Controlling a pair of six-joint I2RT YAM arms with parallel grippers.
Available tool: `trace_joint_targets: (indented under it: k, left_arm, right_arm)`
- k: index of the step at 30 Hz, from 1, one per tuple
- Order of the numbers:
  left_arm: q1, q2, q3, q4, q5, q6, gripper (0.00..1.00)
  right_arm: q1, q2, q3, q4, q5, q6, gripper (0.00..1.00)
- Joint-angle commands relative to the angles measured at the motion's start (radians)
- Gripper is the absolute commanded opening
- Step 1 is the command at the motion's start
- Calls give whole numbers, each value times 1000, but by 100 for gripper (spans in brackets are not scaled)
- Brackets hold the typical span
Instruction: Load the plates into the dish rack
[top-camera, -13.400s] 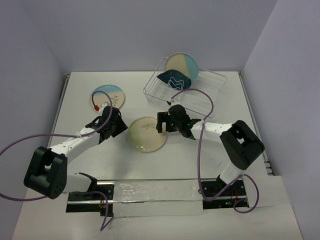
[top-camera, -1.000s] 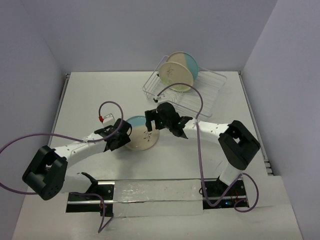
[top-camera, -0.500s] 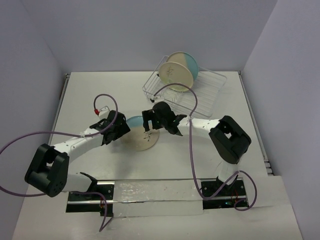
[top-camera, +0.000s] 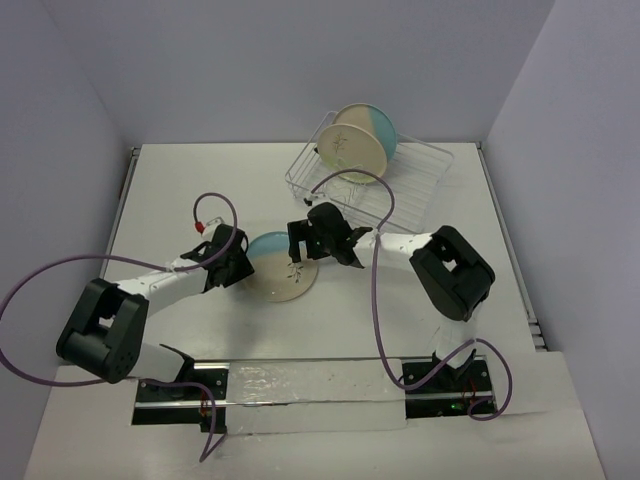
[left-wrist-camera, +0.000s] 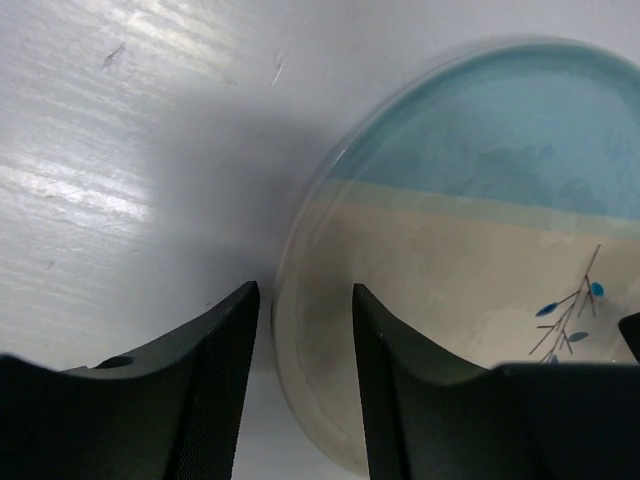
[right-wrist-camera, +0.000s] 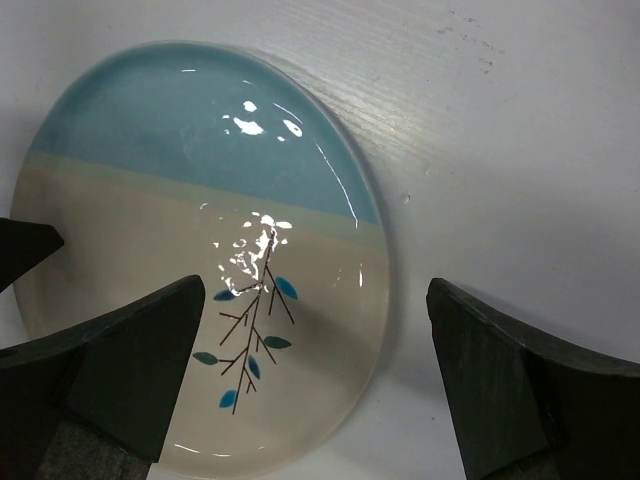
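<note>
Round glazed ceramic plate (top-camera: 280, 275), half cream and half light blue, lies face up near the middle of the white surface (top-camera: 170, 180), between the two arms. Dark sprig motif with small blue leaves on the cream half. Glaze glossy, with glare spots in the right wrist view; the rim is smooth and gently raised. The surface shows faint streaked grain and a few small scratches close up. Left tool (left-wrist-camera: 305, 300): black fingers (left-wrist-camera: 215, 370) with a fine knurled texture, part-way apart and straddling the plate's rim. One finger sits outside the rim and the other over the cream face. A sliver of gap shows beside the outer finger, so it is not clamped. Right tool (right-wrist-camera: 315, 285): jaws spread wide at the opposite rim, one finger over the cream face, the other off the plate above bare surface, apart from the rim. Rectangular dish rack (top-camera: 420, 190) of thin silvery-white wire sits askew at the far right of the surface, well apart from that plate. Two plates stand upright in its left end. A cream plate (top-camera: 350, 152) with a small sprig is in front, and a cream-and-light-blue plate (top-camera: 385, 125) is close behind, largely covered by it. Purple cables (top-camera: 40, 290) loop off both arms; the right arm's loop crosses the rack's near side in the top view.
</note>
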Motion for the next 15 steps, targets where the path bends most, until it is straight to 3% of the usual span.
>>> trace_joint_targets:
  k: [1,3,15]
  left_arm:
    - [5,36,-15,47,28,10,44]
    - [5,50,-16,45,30,5,34]
    - [5,53,-19,23,22,-7,7]
  right_arm:
    - [-11,16,45,8,-26,14,100]
    - [-11,31,53,6,-43,13,100]
    - [-21,68,65,-57,-6,-3,100]
